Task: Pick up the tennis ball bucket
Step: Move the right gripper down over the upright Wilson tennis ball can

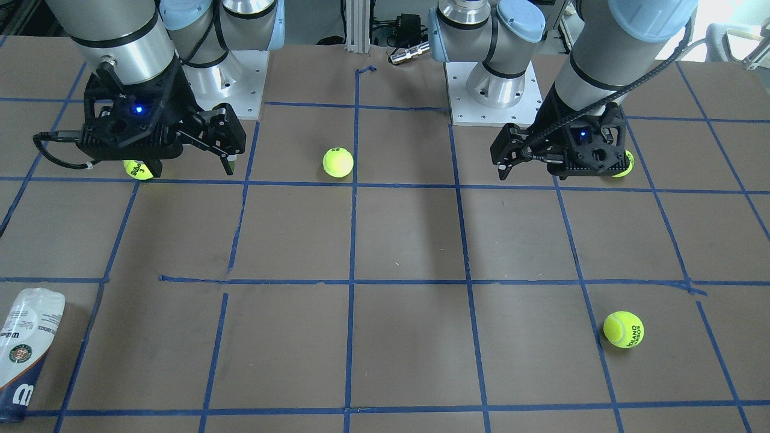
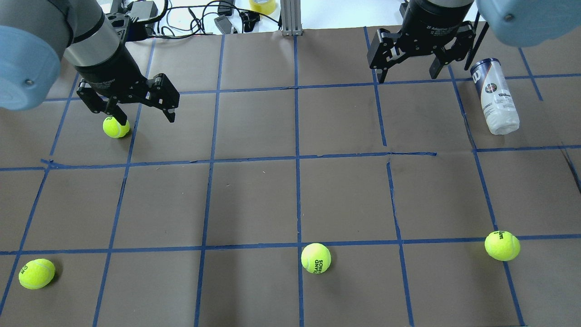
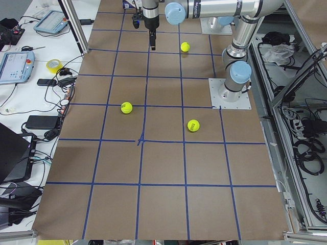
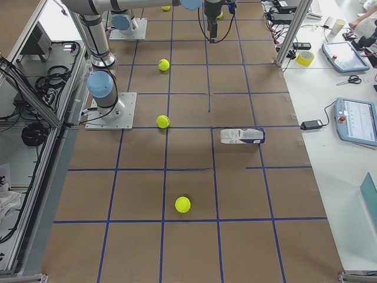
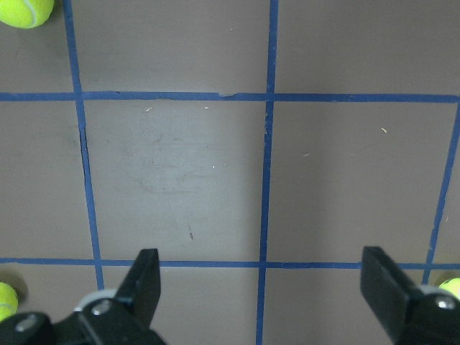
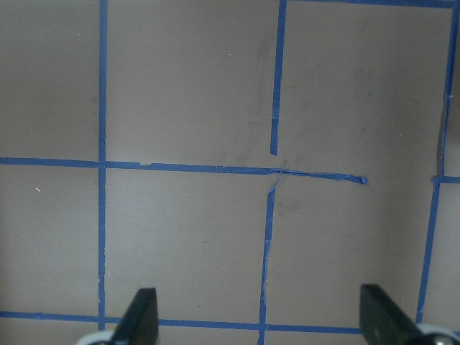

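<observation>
Brown table (image 2: 254,200), blue tape grid (image 2: 296,136), five balls and one can lying flat.

There's the tennis ball bucket (image 2: 494,96) on its side in the upper right of the overhead view. Its dark rim faces the top edge and its clear end points down-frame; that end looks a little dented, though it's hard to call from here. One tennis ball (image 2: 116,127) sits upper left, a second ball (image 2: 36,274) in the lower left corner. A third ball (image 2: 316,258) is low centre, just beside a tape crossing, and a fourth ball (image 2: 502,245) lower right, over another crossing. All lie well apart.
</observation>
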Controlling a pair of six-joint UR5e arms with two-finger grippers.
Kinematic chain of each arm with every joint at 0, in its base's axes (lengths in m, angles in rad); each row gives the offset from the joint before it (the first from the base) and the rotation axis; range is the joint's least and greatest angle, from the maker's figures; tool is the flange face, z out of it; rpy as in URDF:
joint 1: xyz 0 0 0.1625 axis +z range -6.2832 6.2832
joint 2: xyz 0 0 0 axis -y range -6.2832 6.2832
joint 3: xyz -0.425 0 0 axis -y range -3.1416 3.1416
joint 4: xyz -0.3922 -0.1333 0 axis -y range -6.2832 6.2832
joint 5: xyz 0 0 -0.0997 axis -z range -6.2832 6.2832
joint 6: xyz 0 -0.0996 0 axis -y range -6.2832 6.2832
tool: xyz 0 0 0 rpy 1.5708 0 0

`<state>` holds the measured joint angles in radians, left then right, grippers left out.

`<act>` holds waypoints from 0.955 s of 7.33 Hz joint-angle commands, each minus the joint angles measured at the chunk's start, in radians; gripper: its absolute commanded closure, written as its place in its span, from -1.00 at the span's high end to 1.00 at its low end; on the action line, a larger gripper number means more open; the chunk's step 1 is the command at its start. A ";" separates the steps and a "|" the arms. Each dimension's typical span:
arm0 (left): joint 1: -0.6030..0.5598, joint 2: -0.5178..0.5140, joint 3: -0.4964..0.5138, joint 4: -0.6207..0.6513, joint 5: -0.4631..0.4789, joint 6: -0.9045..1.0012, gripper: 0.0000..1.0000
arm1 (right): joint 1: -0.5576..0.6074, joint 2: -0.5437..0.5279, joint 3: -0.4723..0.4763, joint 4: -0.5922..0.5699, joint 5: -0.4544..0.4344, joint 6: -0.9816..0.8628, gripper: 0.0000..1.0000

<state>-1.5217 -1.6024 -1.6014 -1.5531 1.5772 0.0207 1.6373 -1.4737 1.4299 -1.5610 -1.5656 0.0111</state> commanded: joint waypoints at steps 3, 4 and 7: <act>0.000 -0.002 -0.009 0.001 0.004 0.001 1.00 | -0.022 0.003 0.006 -0.008 0.005 0.000 1.00; 0.000 -0.002 -0.009 0.001 0.003 0.001 1.00 | -0.049 0.006 0.006 -0.020 0.010 -0.003 0.92; 0.000 -0.002 -0.009 0.002 -0.005 0.001 1.00 | -0.192 0.007 0.027 -0.011 -0.011 -0.157 0.92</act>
<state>-1.5210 -1.6045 -1.6106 -1.5520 1.5758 0.0215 1.5082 -1.4678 1.4426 -1.5728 -1.5724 -0.0597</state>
